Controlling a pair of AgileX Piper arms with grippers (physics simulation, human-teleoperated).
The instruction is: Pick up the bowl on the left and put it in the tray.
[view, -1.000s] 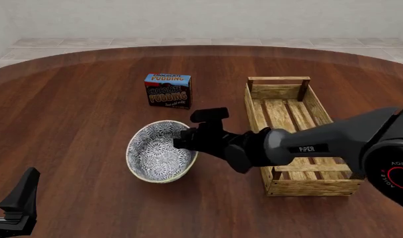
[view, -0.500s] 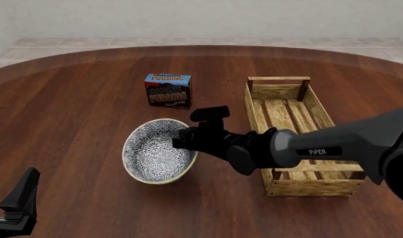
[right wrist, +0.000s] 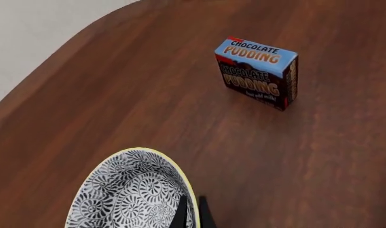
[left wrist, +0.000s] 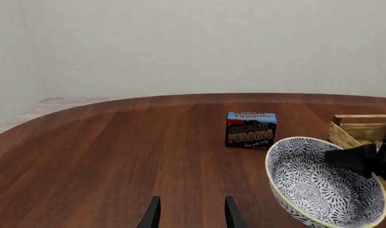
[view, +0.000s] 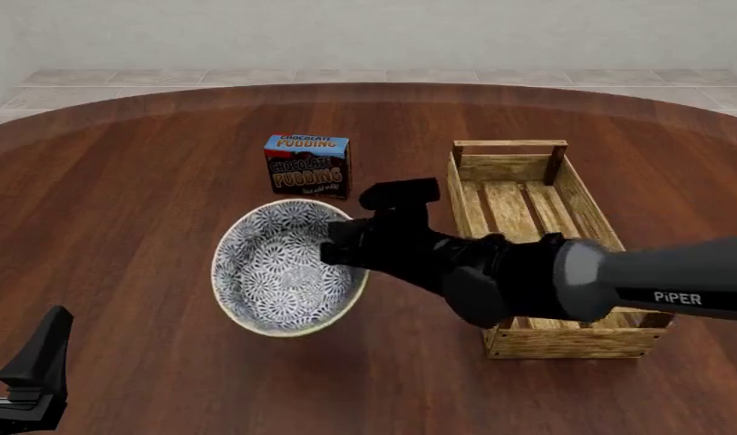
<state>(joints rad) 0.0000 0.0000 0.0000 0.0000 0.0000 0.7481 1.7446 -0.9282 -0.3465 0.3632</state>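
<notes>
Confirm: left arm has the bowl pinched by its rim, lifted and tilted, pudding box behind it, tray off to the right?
Wrong arm. The right gripper pinches the bowl by its rim; the front view shows the right arm reaching across to it, while the left gripper sits open and apart from it. The rest holds: the bowl is tilted, the pudding box is behind it, and the tray is to the right.

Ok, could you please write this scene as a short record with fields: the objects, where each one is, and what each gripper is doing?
bowl: blue-patterned bowl, tilted and apparently lifted off the table, left of the tray
tray: wooden slatted tray, nothing visible inside it
other object: chocolate pudding box, upright, behind the bowl
right gripper: right gripper shut on the bowl's rim, one finger inside and one outside
left gripper: left gripper open, holding nothing, apart from the bowl
task state: bowl not yet in the tray
</notes>
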